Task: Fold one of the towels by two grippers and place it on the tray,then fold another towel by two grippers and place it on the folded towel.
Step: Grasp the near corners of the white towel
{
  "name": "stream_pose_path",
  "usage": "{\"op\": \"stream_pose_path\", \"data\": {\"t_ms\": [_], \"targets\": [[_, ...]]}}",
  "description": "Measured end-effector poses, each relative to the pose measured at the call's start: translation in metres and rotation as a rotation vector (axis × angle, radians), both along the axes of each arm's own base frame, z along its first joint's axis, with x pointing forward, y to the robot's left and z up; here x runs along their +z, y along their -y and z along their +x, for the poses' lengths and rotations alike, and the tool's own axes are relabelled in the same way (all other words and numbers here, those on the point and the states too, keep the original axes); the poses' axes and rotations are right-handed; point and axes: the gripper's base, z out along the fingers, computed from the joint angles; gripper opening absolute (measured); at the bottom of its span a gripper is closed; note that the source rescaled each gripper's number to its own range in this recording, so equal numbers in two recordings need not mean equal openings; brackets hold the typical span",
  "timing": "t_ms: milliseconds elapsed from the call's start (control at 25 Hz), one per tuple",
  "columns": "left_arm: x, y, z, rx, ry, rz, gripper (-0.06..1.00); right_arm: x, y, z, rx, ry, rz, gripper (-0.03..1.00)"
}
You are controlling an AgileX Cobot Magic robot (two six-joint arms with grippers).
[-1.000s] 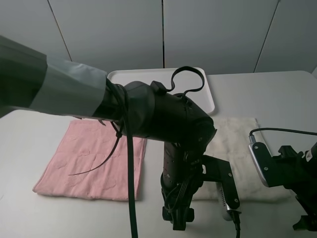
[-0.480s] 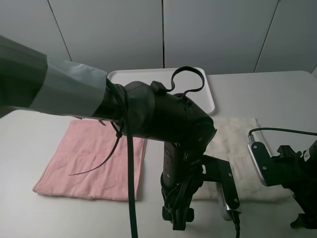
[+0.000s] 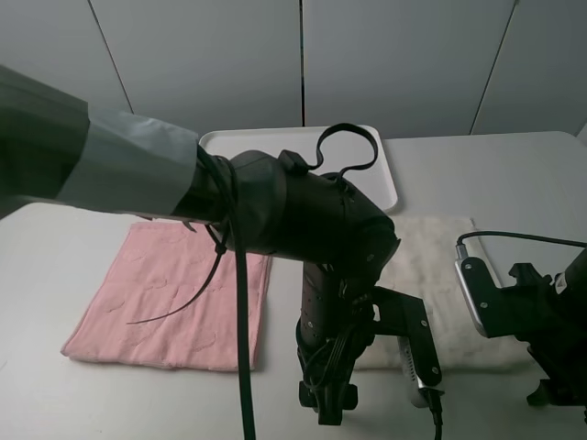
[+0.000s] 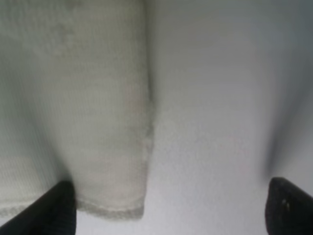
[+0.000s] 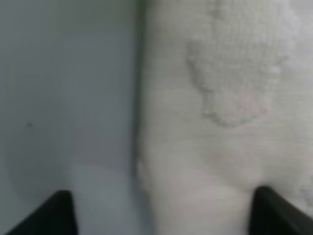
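A white towel [image 3: 438,261] lies flat on the table at the right, and a pink towel [image 3: 174,293] lies flat at the left. A white tray [image 3: 266,143] stands behind them. My left gripper [image 3: 327,401] points down at the white towel's near left corner. In the left wrist view it [image 4: 171,210] is open, with that towel corner [image 4: 102,147] lying between the fingertips [image 4: 54,208], close to one of them. My right gripper [image 3: 553,394] is low at the towel's near right corner. In the right wrist view it [image 5: 161,215] is open astride the towel's edge [image 5: 220,122].
The grey table [image 3: 514,174] stretches to the right of the tray. My left arm's bulky black body [image 3: 303,220] hides the gap between the two towels and part of the white towel. The table's front edge is close to both grippers.
My right arm has shifted slightly left, closer in over the white towel's right edge. My left arm and both towels have not moved.
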Motion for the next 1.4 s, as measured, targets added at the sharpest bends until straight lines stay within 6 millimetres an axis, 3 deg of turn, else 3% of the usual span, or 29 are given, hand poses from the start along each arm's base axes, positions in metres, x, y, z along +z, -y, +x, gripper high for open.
{"op": "stream_pose_path", "data": {"t_ms": [240, 360, 1400], "targets": [[0.0000, -0.0006, -0.0002, -0.001, -0.002, 0.006, 1.00, 0.0000, -0.0008, 0.0041, 0.019, 0.023, -0.002, 0.19], [0.0000, -0.0006, -0.0002, -0.001, -0.002, 0.006, 1.00, 0.0002, -0.0026, 0.0056, 0.031, 0.040, 0.001, 0.02], [0.0000, 0.0024, 0.0059, 0.039, 0.068, -0.025, 0.98, 0.0002, -0.0029, 0.0056, 0.024, 0.041, 0.000, 0.01]]}}
